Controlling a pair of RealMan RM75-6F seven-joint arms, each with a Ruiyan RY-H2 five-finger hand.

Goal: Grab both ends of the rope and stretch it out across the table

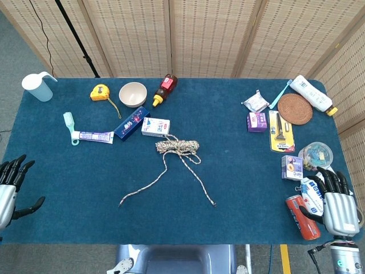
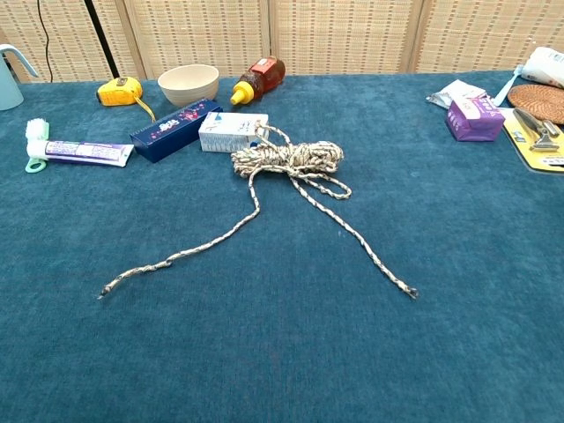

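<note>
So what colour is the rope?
The rope is whitish, flecked with dark strands; chest view shows it best.

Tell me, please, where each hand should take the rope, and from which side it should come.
Pinch the rope just behind its two free ends: left hand on the left end, right hand on the right end. Likely come from above, since both tails lie flat, apart from the coil.

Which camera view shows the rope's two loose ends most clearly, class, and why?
The chest view: the rope fills the middle of the frame, with its coiled bundle and both frayed ends, left and right, large and sharp. The head view shows the whole rope too, but smaller, from above.
</note>
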